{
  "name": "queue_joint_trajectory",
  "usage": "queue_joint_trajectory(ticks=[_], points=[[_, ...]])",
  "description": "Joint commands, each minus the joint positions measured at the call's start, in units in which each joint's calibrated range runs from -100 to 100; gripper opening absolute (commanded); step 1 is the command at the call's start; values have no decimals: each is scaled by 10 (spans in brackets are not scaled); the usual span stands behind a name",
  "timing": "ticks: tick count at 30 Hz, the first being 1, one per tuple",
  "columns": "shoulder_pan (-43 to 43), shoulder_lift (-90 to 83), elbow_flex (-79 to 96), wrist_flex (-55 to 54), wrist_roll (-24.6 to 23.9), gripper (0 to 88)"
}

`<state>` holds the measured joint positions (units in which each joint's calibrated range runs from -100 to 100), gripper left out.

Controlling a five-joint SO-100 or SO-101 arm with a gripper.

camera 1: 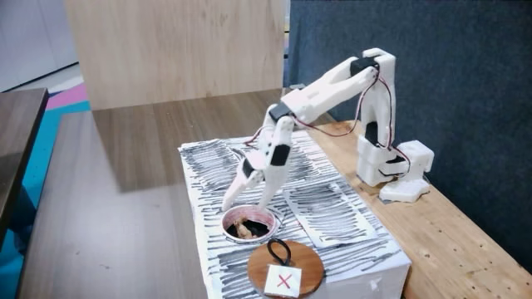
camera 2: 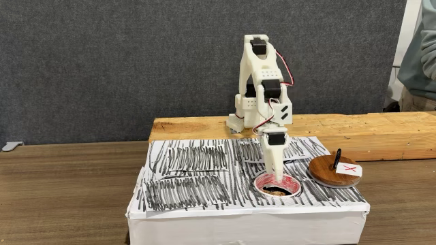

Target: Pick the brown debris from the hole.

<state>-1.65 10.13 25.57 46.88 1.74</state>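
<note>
knobbly tan brown debris (camera 1: pixel 244 226) lies in the pink-rimmed hole (camera 1: pixel 268 218) beneath the pincer (camera 1: pixel 245 203).

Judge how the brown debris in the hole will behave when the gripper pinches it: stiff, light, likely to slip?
The brown debris looks small and knobbly, so probably rigid and light. Its irregular shape may let it twist or slip between the fingers. It lies down inside the hole, so the gripper, fingers spread above it, likely has little sideways room.
</note>
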Motion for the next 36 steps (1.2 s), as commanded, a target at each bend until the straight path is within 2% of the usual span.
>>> queue_joint_trajectory(ticks=[1,8,17,36], points=[[-1,19,-10,-11,-1,323],[-4,53,-11,-12,-1,323],[-4,126,-11,-70,-1,323],[-4,172,-12,-73,0,316]])
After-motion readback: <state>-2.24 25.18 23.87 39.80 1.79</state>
